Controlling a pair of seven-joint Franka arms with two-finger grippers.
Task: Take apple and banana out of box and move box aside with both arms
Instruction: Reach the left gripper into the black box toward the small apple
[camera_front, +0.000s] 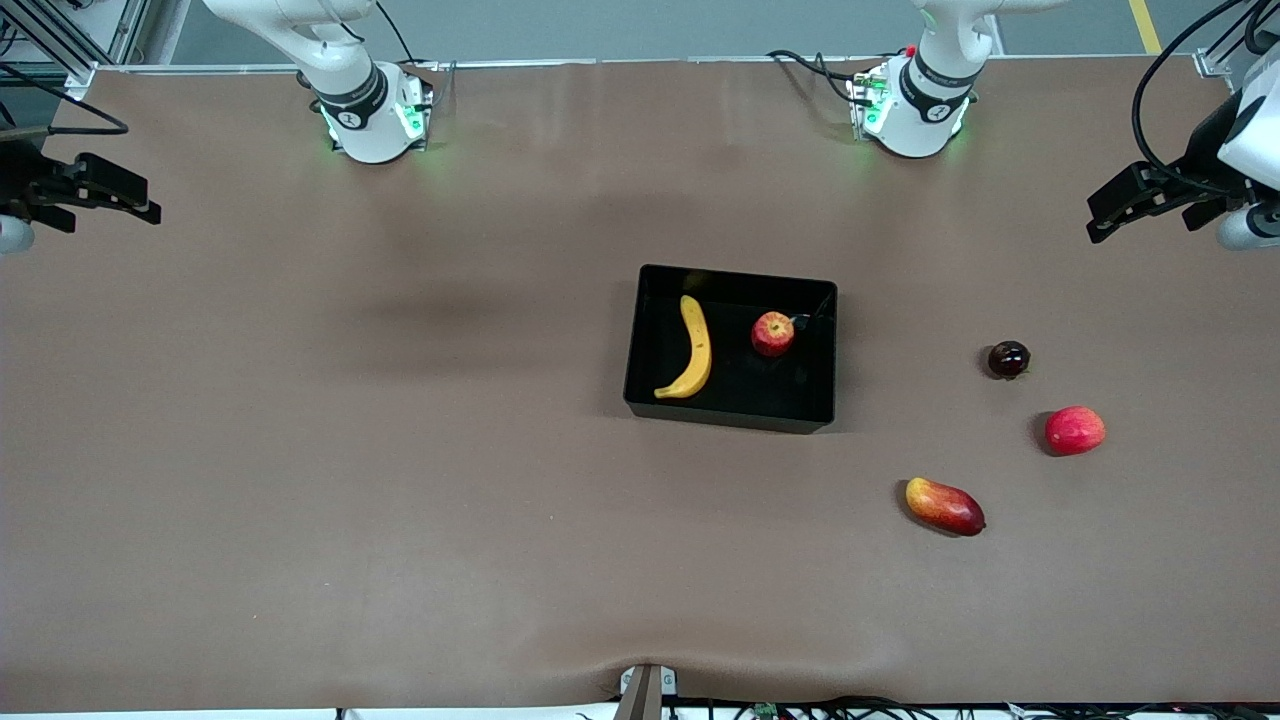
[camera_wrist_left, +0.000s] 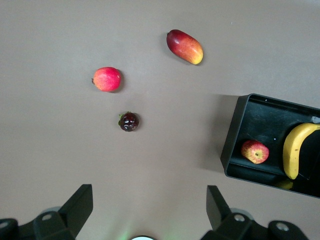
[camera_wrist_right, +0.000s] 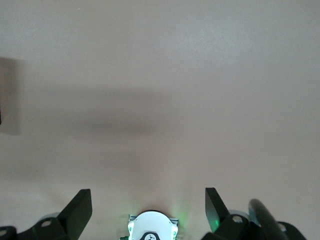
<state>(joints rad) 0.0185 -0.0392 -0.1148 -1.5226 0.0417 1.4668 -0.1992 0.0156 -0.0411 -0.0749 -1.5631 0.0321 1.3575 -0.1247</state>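
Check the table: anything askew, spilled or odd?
Nothing stands out. The banana and apple lie inside the black box, apart from each other. Left gripper and right gripper are open, up at the table's ends.

arms (camera_front: 345, 70): white, black-ringed | bases: green-lit | claws (camera_front: 105, 190): black, seemingly matte

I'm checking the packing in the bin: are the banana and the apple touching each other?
Apart. The front view shows bare black box floor between the banana and the apple; the left wrist view shows the same gap.
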